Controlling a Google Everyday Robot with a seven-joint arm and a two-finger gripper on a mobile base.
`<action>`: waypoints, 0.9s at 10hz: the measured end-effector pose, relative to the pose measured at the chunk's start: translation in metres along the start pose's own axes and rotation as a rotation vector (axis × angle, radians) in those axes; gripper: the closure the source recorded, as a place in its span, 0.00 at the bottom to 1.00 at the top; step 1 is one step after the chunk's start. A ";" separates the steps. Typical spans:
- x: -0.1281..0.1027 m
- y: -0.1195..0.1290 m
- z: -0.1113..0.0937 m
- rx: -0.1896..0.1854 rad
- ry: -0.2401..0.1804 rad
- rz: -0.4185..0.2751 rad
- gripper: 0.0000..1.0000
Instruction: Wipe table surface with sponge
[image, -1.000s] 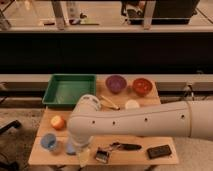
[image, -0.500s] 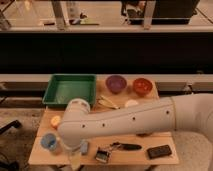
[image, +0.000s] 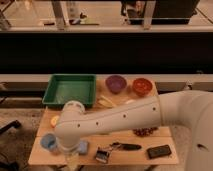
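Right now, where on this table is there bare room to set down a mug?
Barest: the front strip of table surface between the brush and the flat black object. Crowded: the front left, where the claw hangs beside the sponge and blue cup. The green tray, purple bowl and orange bowl fill the back. The arm hides the middle.

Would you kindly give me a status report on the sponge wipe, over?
Claw open, low at front-left edge of the light-brown wooden tabletop. Small blue rectangular sponge lying beside it, not gripped. Round blue cup close on the other side.
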 end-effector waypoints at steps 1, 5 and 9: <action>0.001 -0.007 0.012 -0.006 -0.005 -0.002 0.20; 0.015 -0.027 0.019 0.021 -0.006 -0.010 0.20; 0.038 -0.030 0.016 0.045 0.019 0.056 0.20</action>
